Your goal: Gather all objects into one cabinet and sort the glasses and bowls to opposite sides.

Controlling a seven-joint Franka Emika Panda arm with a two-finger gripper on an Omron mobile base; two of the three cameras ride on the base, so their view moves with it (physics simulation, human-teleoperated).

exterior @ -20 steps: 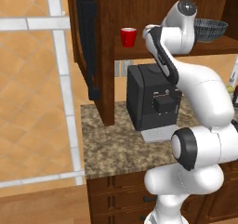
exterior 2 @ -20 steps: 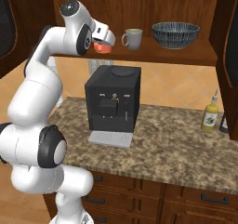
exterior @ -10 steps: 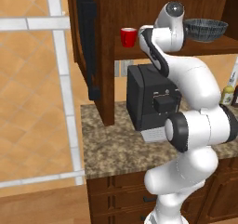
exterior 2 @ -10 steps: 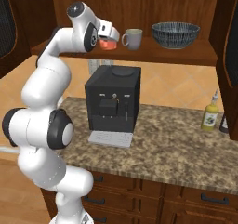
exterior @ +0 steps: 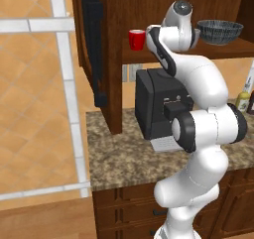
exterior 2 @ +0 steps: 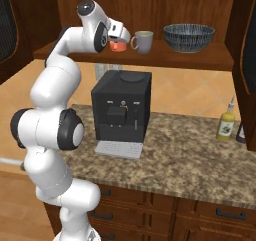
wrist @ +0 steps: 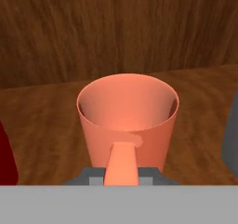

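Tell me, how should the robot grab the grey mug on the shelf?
Best by the rim: one finger inside, one outside, coming from the open front. The grey mug stands upright; its handle points toward the salmon-pink cup beside it, so the front wall seems easiest.

Place: a home kitchen, rendered.
Desk: speckled stone top (exterior 2: 190, 145) on brown drawer units (exterior 2: 200, 220) with dark handles.
Cabinet: dark wood wall cabinet (exterior: 114, 59), its shelf (exterior 2: 200, 55) carrying a red cup (exterior: 136, 38), a mug (exterior 2: 143, 41) and a ribbed bowl (exterior 2: 189, 37).
Appliance: black coffee machine (exterior 2: 120, 110) on the desk.
Bottle: yellow-green bottle (exterior 2: 226, 125) near the right edge.
Wall: tan tiles (exterior: 30, 84) with pale grout.
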